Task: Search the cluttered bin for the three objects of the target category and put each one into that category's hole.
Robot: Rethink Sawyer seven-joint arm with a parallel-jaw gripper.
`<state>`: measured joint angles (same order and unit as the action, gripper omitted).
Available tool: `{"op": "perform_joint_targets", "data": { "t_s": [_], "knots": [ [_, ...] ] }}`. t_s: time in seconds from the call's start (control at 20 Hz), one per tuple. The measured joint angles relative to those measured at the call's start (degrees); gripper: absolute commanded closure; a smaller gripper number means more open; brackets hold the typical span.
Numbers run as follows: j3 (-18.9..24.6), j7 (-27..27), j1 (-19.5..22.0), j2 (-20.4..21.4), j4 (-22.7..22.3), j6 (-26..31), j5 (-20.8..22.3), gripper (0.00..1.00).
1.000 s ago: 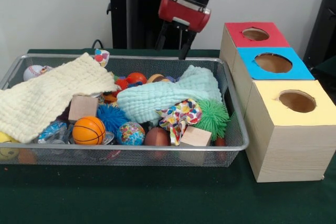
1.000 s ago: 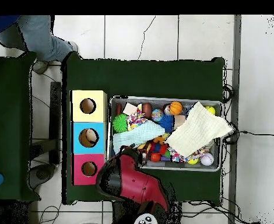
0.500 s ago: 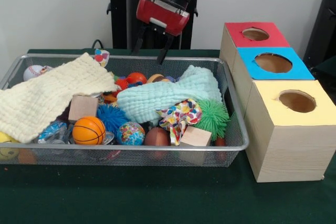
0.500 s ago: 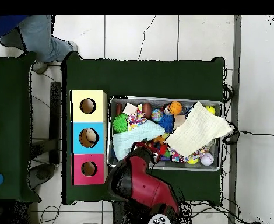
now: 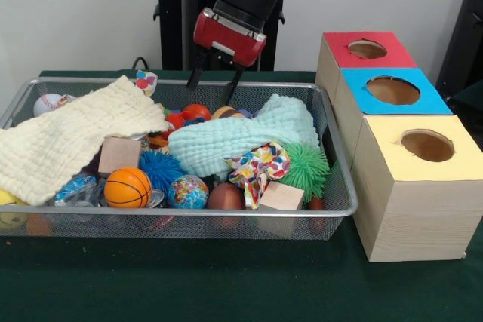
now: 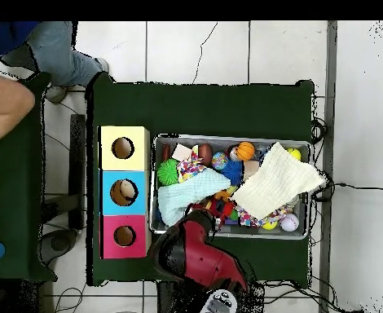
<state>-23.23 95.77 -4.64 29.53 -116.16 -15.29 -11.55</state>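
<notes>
The wire mesh bin (image 5: 189, 217) is full of clutter; it also shows in the overhead view (image 6: 227, 138). My gripper (image 5: 213, 84) hangs open and empty over the bin's far side, just above an orange ball (image 5: 196, 112) and a tan rounded thing (image 5: 223, 112) that is half hidden by a mint cloth (image 5: 241, 137). I cannot tell whether the tan thing is a plush toy. No pale yellow plush toy shows. The red-topped box (image 5: 392, 58) with its round hole (image 5: 367, 49) stands to the right of the bin. In the overhead view my arm (image 6: 196, 254) covers the gripper.
A blue-topped box (image 5: 426, 99) and a yellow-topped box (image 5: 460, 164) stand in line with the red one. A pale yellow cloth (image 5: 68, 137), wooden blocks (image 5: 281, 196), a basketball (image 5: 127, 187) and spiky balls (image 5: 307, 167) fill the bin. A person's arm (image 6: 3, 102) shows at the left edge.
My gripper has moved left and down, from over the bin's far side, just right of the middle, to over its far middle. A person's arm has come into the overhead view.
</notes>
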Motion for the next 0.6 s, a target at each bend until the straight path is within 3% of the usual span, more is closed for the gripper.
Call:
{"op": "perform_joint_targets", "data": {
  "t_s": [0.6],
  "knots": [
    [0.6,0.0,1.6,-4.2,0.0,0.0,0.2,0.00]
  ]
}}
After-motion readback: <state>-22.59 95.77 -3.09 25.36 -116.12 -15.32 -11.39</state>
